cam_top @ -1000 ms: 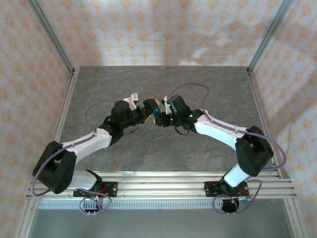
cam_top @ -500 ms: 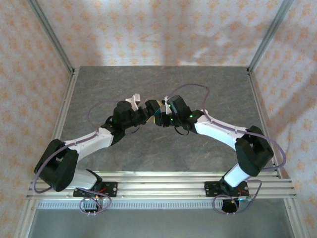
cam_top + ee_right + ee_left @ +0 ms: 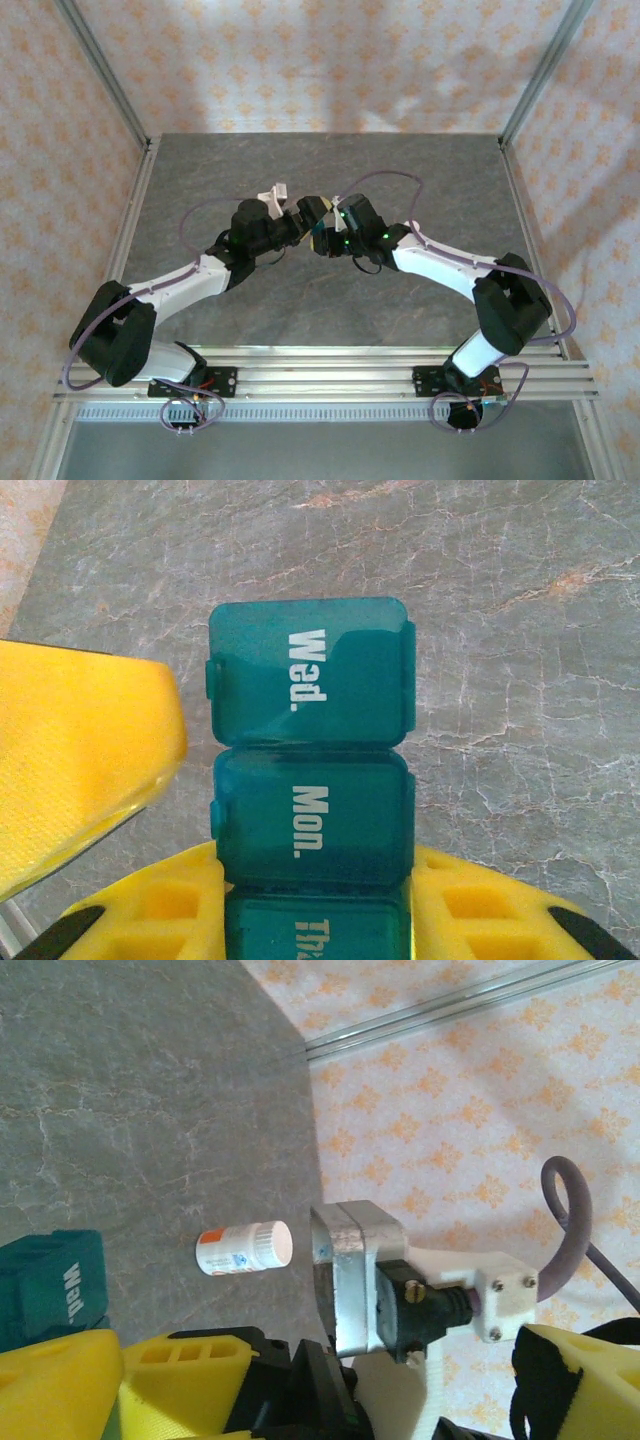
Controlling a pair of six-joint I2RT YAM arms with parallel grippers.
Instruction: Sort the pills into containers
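Observation:
The teal pill box [image 3: 310, 770], a strip of lidded compartments marked "Wed.", "Mon." and "Thu", is held above the grey table. My right gripper [image 3: 312, 890] is shut on it, one yellow finger [image 3: 480, 910] on each long side. All the lids are closed and the pills are hidden. My left gripper [image 3: 350, 1385] is open wide, and one of its yellow fingers [image 3: 80, 760] is just left of the "Wed." end. In the left wrist view the box's end [image 3: 50, 1290] sits at the left edge. From above, both grippers [image 3: 300, 215] [image 3: 322, 238] meet mid-table.
A small white bottle with an orange label [image 3: 245, 1248] stands upright on the grey table [image 3: 430, 180] beyond the left fingers. The right arm's wrist camera mount [image 3: 400, 1295] sits between the left fingers. Aluminium rails [image 3: 130, 230] and patterned walls enclose the table.
The left gripper has moved a little right, closing in on the pill box. The right gripper and the box have stayed put.

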